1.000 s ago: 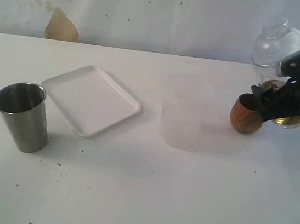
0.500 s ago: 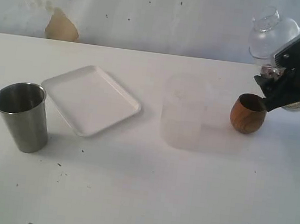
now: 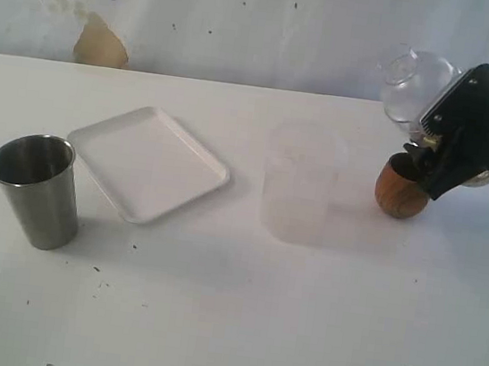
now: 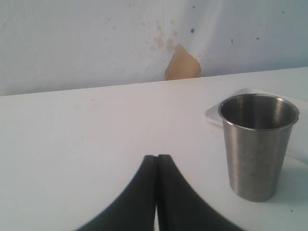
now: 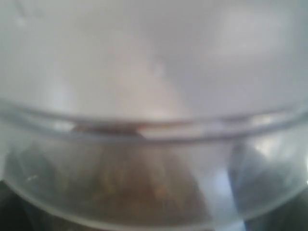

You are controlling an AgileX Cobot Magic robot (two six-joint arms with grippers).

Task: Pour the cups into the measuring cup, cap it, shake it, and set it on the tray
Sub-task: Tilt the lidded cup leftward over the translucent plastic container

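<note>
The steel tumbler [image 3: 34,190] stands upright at the left, close beside my shut, empty left gripper [image 4: 157,159] in the left wrist view, where the tumbler [image 4: 257,144] looks empty. The white tray [image 3: 148,163] lies right of it. The clear measuring cup [image 3: 297,183] stands uncapped mid-table. The brown wooden cup [image 3: 402,187] sits at the right. My right gripper [image 3: 425,144] hovers just above it, shut on a clear round glass jug, which tilts leftward. The jug's side [image 5: 154,125] fills the right wrist view, hiding the fingers.
A brownish stain [image 3: 100,45] marks the back wall behind the table edge. Something clear with a golden glint [image 3: 484,178] sits behind my right gripper, mostly hidden. A corner of the tray [image 4: 216,113] peeks out behind the tumbler in the left wrist view.
My right gripper has tilted the glass jug further left above the wooden cup. Nothing else moved.
</note>
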